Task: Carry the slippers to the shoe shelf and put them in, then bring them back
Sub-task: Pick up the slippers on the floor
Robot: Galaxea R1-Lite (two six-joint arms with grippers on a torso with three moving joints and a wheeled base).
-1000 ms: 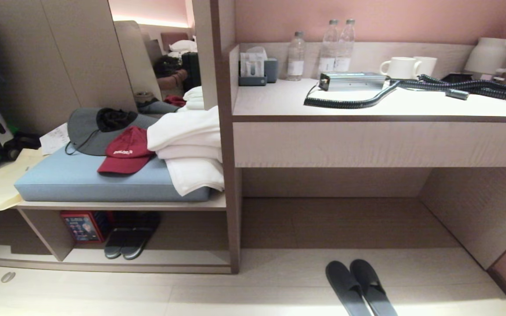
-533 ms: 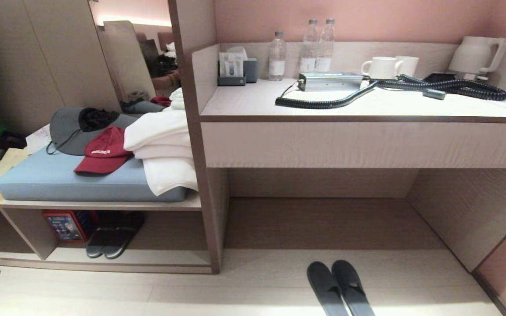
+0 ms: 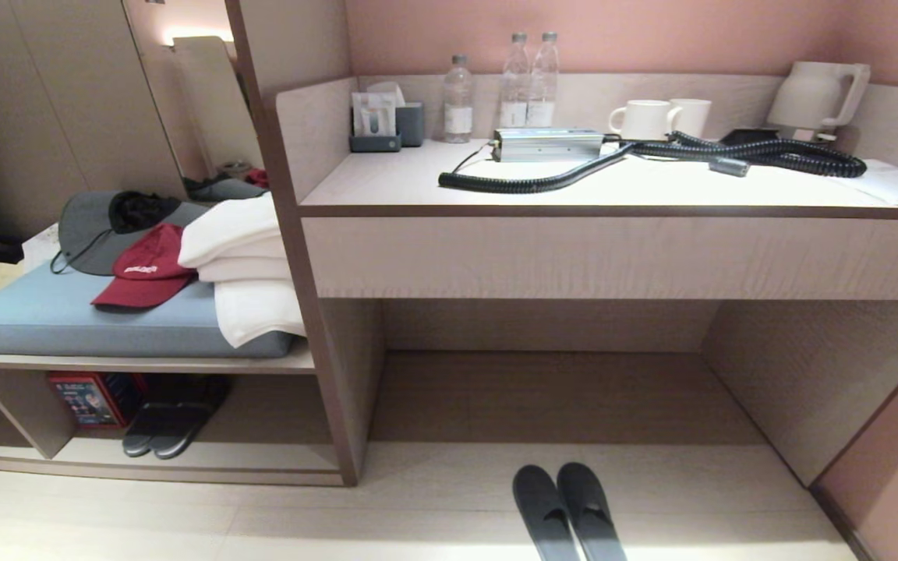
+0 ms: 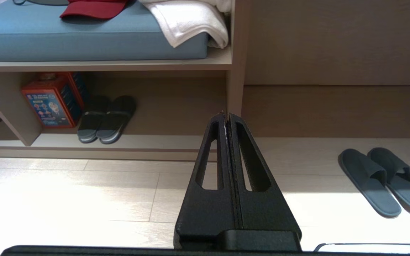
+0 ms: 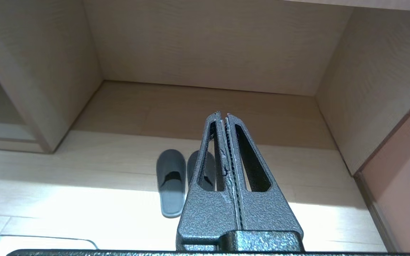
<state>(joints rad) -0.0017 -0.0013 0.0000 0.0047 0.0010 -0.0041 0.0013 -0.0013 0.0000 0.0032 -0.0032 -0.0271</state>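
On the floor, in front of the tall recess under the counter [image 3: 620,210], the slippers [image 3: 566,510] lie side by side, touching, toes toward the recess, well to the right of the shoe shelf [image 3: 145,362].

Left to right:
- Shoe shelf: low cubby under the blue cushion [image 3: 67,319]. It already holds a red box [image 3: 89,397] and a darker pair with pale sole edges [image 3: 164,425]; bare board shows to their right.
- Slippers: flat, backless, thin-soled. Judged light, soft and floppy, so a pinch at one end would let the sole droop. Best hold probably the toe band or both inner rims pinched together.
- Left gripper [image 4: 226,115]: jaws pressed together, empty, hanging over bare floor.
- Right gripper [image 5: 222,115]: jaws together, holding nothing, above the slippers, not touching.
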